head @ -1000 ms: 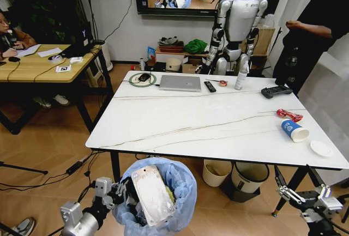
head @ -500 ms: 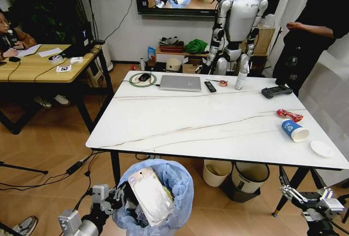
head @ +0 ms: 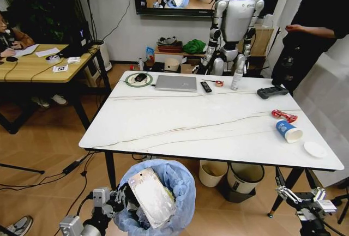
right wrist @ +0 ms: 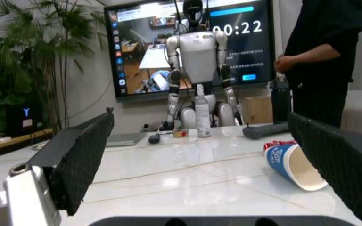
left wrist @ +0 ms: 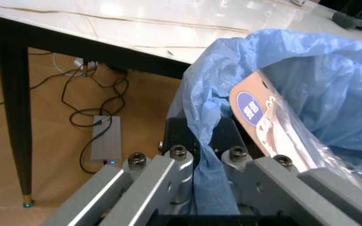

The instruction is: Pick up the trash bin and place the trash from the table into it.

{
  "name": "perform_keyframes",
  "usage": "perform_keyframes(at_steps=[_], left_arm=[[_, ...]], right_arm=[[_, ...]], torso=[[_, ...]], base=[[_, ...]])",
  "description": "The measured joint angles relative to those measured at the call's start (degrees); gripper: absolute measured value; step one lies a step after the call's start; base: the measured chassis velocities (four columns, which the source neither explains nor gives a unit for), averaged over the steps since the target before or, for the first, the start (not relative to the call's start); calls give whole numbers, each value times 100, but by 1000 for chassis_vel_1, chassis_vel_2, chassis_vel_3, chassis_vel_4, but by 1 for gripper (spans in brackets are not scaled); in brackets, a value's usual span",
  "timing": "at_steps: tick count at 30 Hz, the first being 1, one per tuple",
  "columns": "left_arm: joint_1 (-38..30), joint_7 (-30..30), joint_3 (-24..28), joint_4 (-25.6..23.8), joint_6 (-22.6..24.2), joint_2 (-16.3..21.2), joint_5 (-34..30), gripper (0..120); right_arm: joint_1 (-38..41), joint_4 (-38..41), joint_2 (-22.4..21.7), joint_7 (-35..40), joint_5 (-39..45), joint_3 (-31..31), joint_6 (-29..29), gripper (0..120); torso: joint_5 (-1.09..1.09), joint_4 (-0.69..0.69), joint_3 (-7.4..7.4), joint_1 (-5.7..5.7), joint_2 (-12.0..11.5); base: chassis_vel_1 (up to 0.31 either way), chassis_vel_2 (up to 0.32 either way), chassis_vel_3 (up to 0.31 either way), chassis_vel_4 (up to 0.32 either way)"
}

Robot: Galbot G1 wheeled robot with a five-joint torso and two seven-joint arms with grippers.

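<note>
The trash bin (head: 177, 192), lined with a crinkled light-blue bag, hangs low in front of the table's (head: 191, 119) near edge. My left gripper (head: 117, 199) is shut on its rim, and the left wrist view shows the fingers (left wrist: 181, 162) clamping the bag (left wrist: 307, 80). A flat clear packet with a brown card (head: 152, 195) sticks out of the bin. On the table's right end lie a blue-white paper cup (head: 287, 130) on its side, a red wrapper (head: 284, 115) and a white lid (head: 314, 149). My right gripper (head: 297, 198) is open, below the table's right front corner, facing the cup (right wrist: 291, 165).
At the table's far edge are a laptop (head: 176, 83), a remote (head: 206, 86), a bottle (head: 238, 72) and a black controller (head: 272, 91). Two other bins (head: 212, 171) stand under the table. A humanoid robot (head: 234, 23) stands behind it, a person (head: 311, 34) at the right, a wooden desk (head: 38, 64) at the left.
The whole head view has shifted a little, so the camera moved. The bin stays held in my left gripper, and the right gripper stays open and sits slightly lower in view.
</note>
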Motion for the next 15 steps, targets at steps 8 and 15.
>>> perform_keyframes(at_steps=[8,15], left_arm=[[-53,-8,82,99,30,15,-2,0],[-105,-20,117,129,61,0,-6,0]], right_arm=[[93,0,-30,42,-14,-16,-73,100],[139,1,-63,84,-14,-20,-106,100]], torso=[[-2,1,0,0,0],[-2,1,0,0,0]], base=[[-90,-94,98,99],[-86,-86,94,81]])
